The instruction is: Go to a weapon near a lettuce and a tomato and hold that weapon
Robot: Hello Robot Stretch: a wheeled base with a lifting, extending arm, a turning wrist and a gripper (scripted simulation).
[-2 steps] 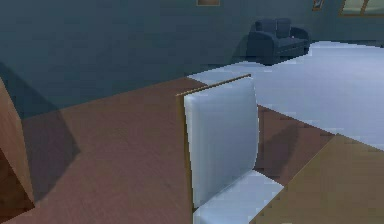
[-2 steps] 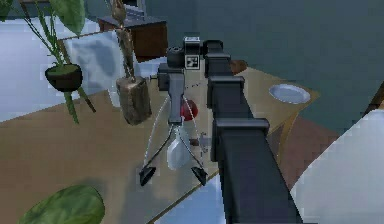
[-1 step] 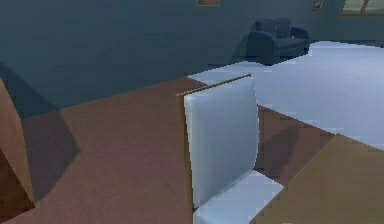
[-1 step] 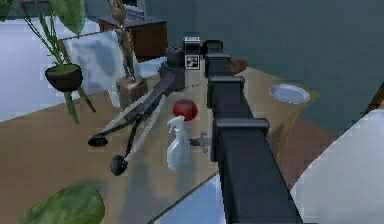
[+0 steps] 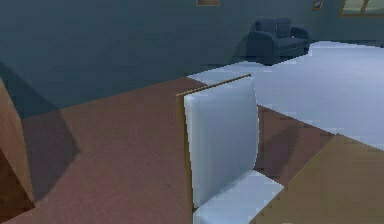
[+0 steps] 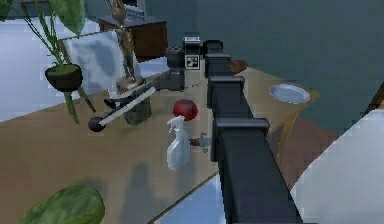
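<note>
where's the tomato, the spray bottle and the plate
tomato (image 6: 183, 107), arm side view, on the middle of its red round body
spray bottle (image 6: 176, 150), arm side view, on its white body below the nozzle
plate (image 6: 289, 94), arm side view, on its bare middle

The room is viewed ahead and somewhat downward in the forward view. A chair is seen close up at the middle, a table corner is cut off by the lower right edge, and a sofa is seen far off by the wall. In the arm side view the table top is looked down on from close by, along the arm rising from the bottom edge. The table appears to be shared by both views.
</note>
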